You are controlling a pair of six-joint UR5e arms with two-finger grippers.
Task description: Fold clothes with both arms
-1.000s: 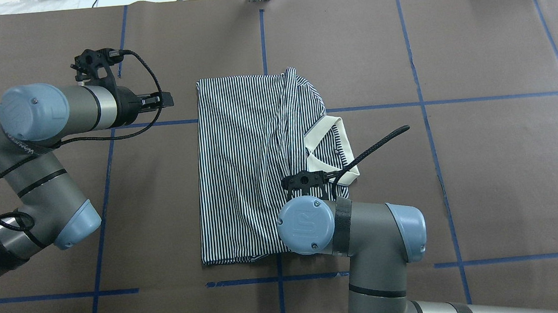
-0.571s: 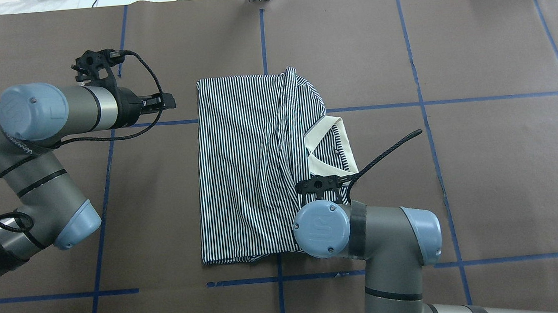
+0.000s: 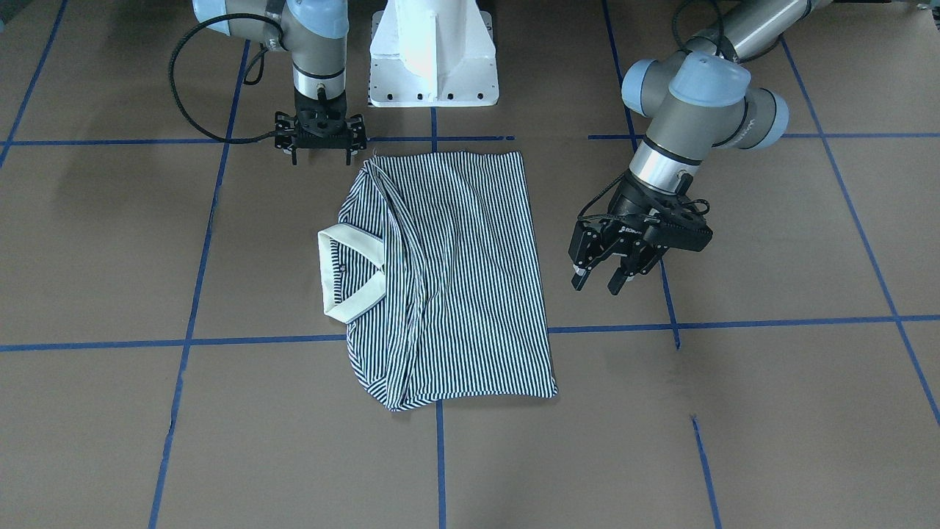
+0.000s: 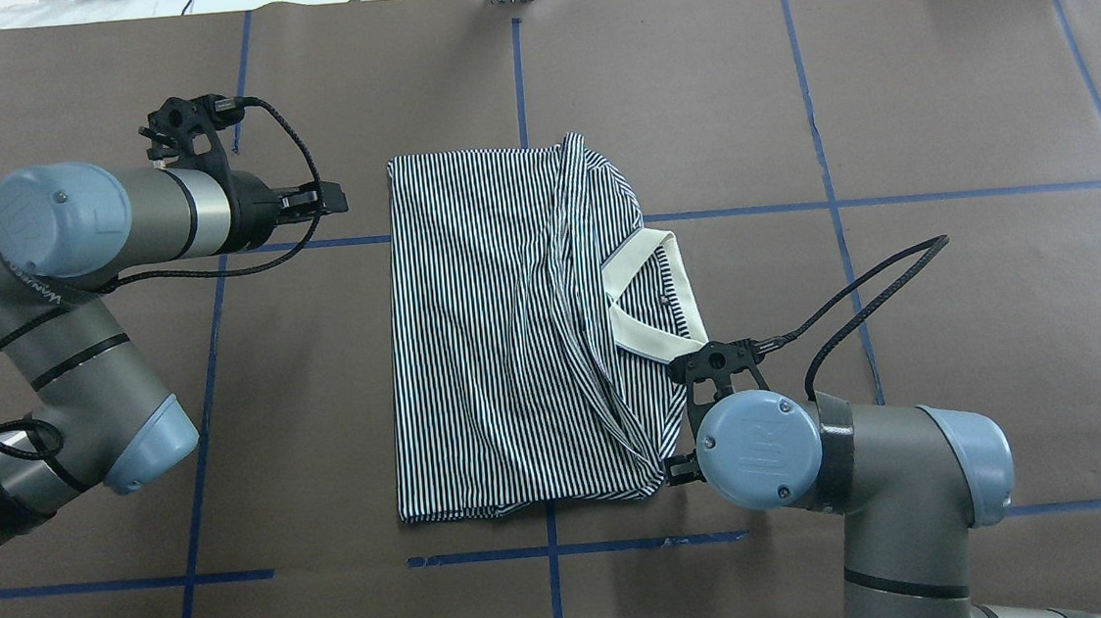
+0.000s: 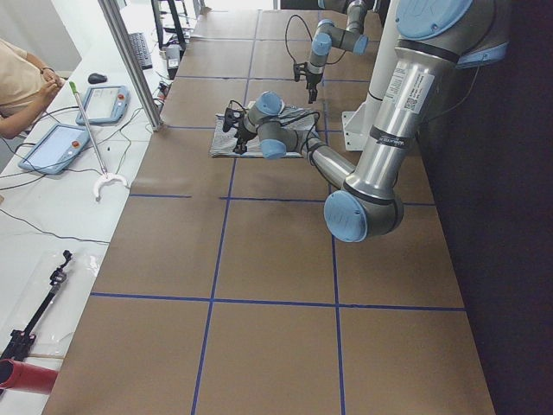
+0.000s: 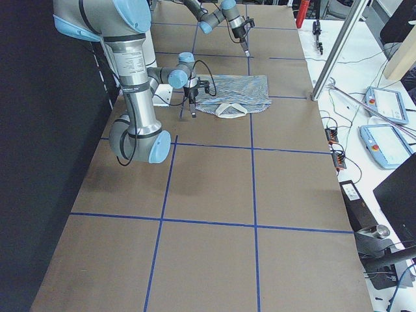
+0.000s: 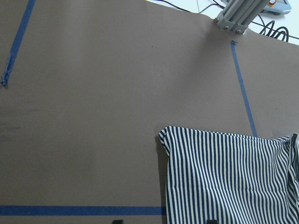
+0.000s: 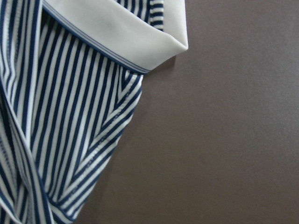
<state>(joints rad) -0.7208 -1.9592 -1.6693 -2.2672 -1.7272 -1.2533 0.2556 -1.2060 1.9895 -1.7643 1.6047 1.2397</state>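
The left arm comes in from 8 o'clock in the overhead view, elbow bent, its last link tilted steeply down and aimed at 3 o'clock. The left gripper is tilted downward with its fingers spread, holding nothing. The right arm enters from 5 o'clock, its last link turned straight down. The right gripper hangs beneath it, its jaws too hidden to judge.

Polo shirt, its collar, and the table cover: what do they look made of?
Polo shirt: soft thin knit, probably a cotton blend, matte; it drapes and wrinkles.
Collar: thicker cream knit, smooth, holds a rolled edge.
Table cover: brown paper-like sheet, matte, faintly creased; uncertain.
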